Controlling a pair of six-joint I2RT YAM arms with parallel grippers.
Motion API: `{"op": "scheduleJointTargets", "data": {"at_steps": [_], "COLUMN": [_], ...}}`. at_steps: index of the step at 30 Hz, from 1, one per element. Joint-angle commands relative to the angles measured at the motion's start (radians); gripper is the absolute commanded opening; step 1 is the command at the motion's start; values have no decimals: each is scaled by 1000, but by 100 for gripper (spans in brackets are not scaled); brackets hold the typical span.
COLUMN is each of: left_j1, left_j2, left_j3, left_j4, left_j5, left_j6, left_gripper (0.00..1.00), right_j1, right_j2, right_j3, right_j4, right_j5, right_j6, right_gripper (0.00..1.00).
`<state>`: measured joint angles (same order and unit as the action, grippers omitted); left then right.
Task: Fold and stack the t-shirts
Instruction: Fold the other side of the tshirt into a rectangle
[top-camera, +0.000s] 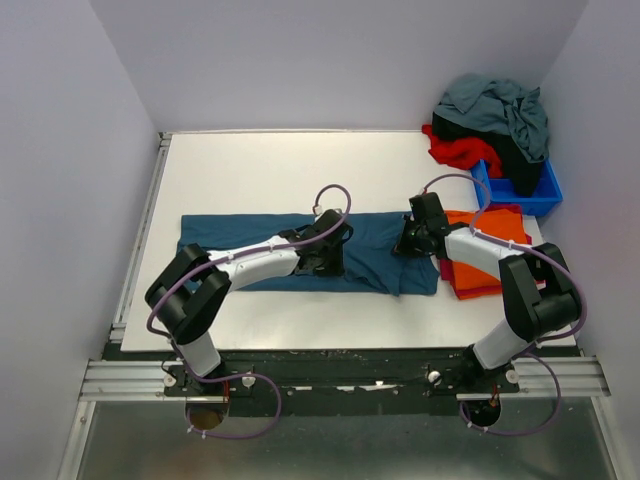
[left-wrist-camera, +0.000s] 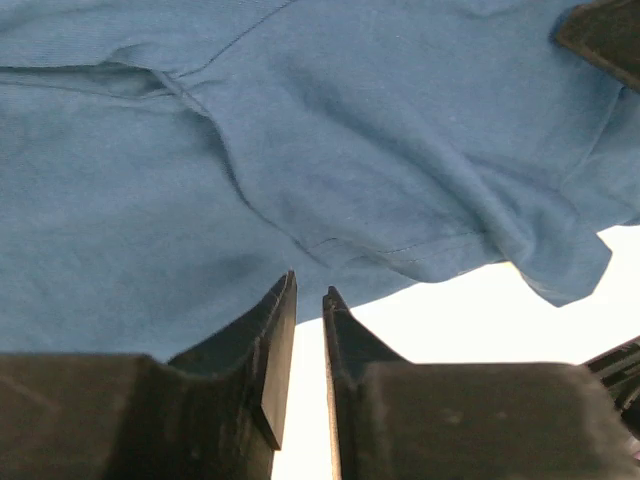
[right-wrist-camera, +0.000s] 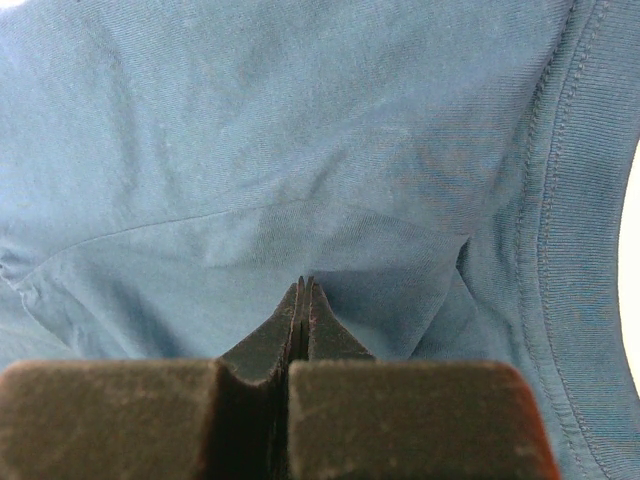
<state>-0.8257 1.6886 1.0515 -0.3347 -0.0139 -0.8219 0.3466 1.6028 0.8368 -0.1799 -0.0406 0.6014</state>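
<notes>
Across the middle of the counter (top-camera: 300, 170), a dark teal shirt (top-camera: 240, 228) spread flat in a long band; low over its near hem, the left pincer (left-wrist-camera: 308, 288), released, fingers parted by only a narrow slit, nothing between them, white counter showing through the gap; at the shirt's right end, beside a ribbed, stitched band, the right pincer (right-wrist-camera: 303, 285) clenched tight, creases running in toward the tips, cloth apparently nipped. Just right of that, a folded orange shirt (top-camera: 492, 238) with a red shirt (top-camera: 446, 270) peeking out beneath; at the back right corner, a heap of shirts (top-camera: 490, 110), grey-blue, black and red, spilling over a blue bin (top-camera: 535, 195).
</notes>
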Motion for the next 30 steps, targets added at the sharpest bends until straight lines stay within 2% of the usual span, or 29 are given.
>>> {"op": "scheduleJointTargets", "data": {"at_steps": [1,3,13,16,19,25,30], "left_j1": [-12,-24,-32,-32,-32,-41,-75], "left_j2": [28,54,151,164,154,141,197], "left_j3": [2,22,73,90,97,122,189], "left_j4": [65,74,80,46,22,-53,-119], "left_j5": [60,60,46,22,-18,-104,-230], "left_j6": [-39,-34,-29,-22,-10,20,53], "left_gripper": [34,38,38,41,47,47,45], "right_j1": [-4,-4,-4,-4,-4,-4,-4], "right_j2": [9,9,11,9,12,14,19], "right_j3": [10,12,13,13,13,16,18], "right_j4": [3,5,3,3,3,3,3], "right_j5": [13,13,8,4,-1,-5,-8], "right_j6": [-9,-9,-9,-11,-11,-11,-12], "right_gripper": [1,1,1,1,1,1,1]}}
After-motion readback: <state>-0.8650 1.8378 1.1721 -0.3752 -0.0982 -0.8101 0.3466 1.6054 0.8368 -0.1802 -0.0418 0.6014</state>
